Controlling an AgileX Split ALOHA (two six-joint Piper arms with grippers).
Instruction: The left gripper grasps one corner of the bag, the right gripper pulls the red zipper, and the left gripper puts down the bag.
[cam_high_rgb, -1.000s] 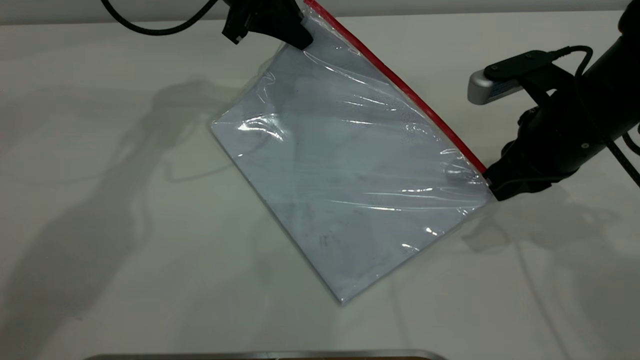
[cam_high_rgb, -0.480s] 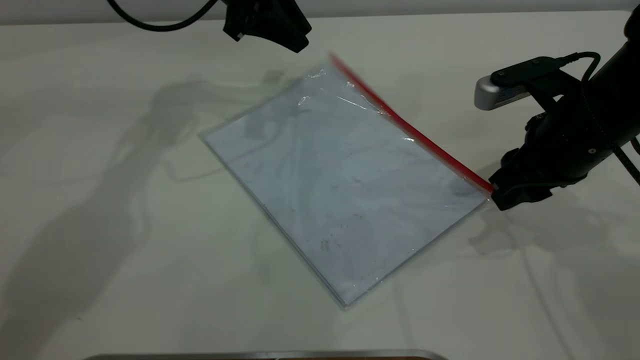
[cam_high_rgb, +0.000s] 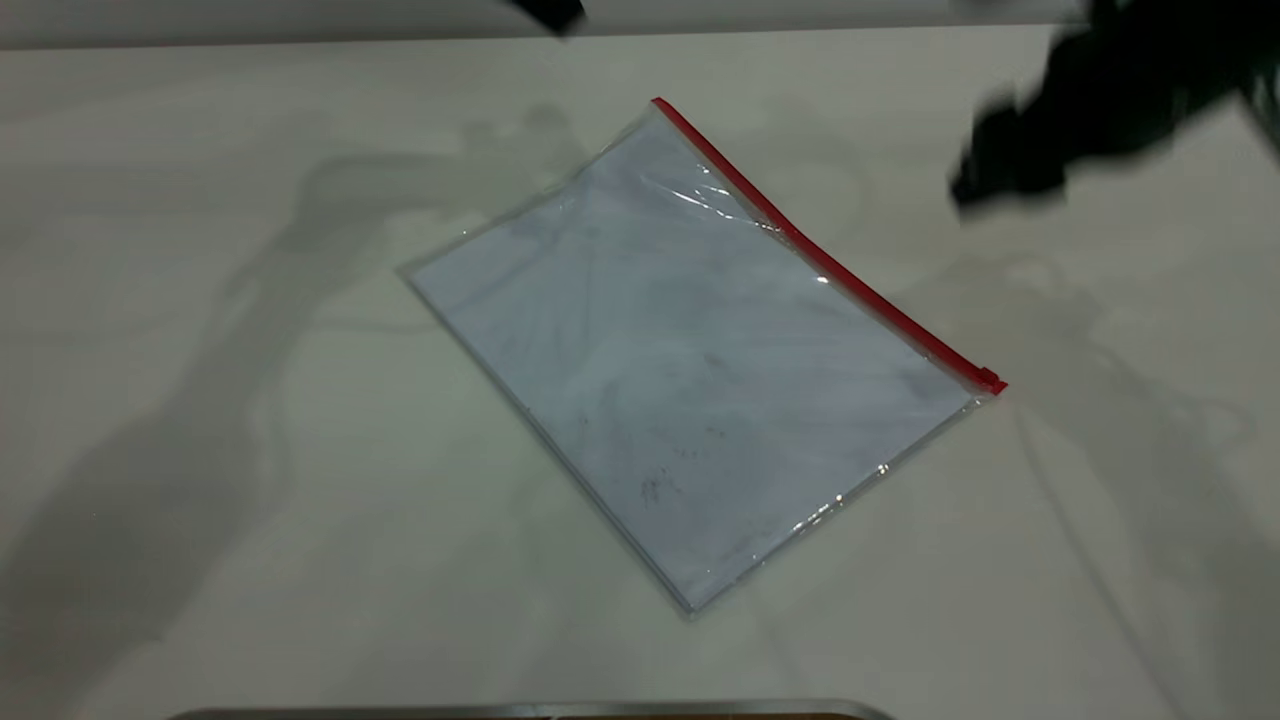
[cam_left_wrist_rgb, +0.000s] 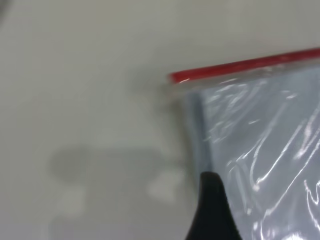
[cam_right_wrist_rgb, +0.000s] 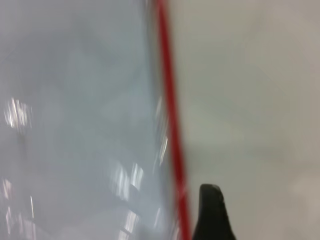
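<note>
The bag (cam_high_rgb: 680, 360) lies flat on the white table, free of both grippers. Its red zipper (cam_high_rgb: 820, 255) runs along the far-right long edge, with the slider tab (cam_high_rgb: 990, 381) at the right-hand corner. My left gripper (cam_high_rgb: 550, 12) is raised at the top edge of the exterior view, open and empty; one of its fingers (cam_left_wrist_rgb: 212, 210) shows over the bag (cam_left_wrist_rgb: 260, 150) near the zipper end (cam_left_wrist_rgb: 245, 67). My right gripper (cam_high_rgb: 985, 185) is lifted up and away from the slider, blurred, open and empty; one finger (cam_right_wrist_rgb: 212, 215) shows beside the zipper (cam_right_wrist_rgb: 170, 125).
The white table (cam_high_rgb: 200, 400) spreads all around the bag. A metal edge (cam_high_rgb: 530, 708) runs along the near side. The table's far edge (cam_high_rgb: 300, 40) meets a grey wall.
The left gripper let go of the bag's corner and rose out of view; the bag dropped flat. The right gripper let go of the slider and moved up and away.
</note>
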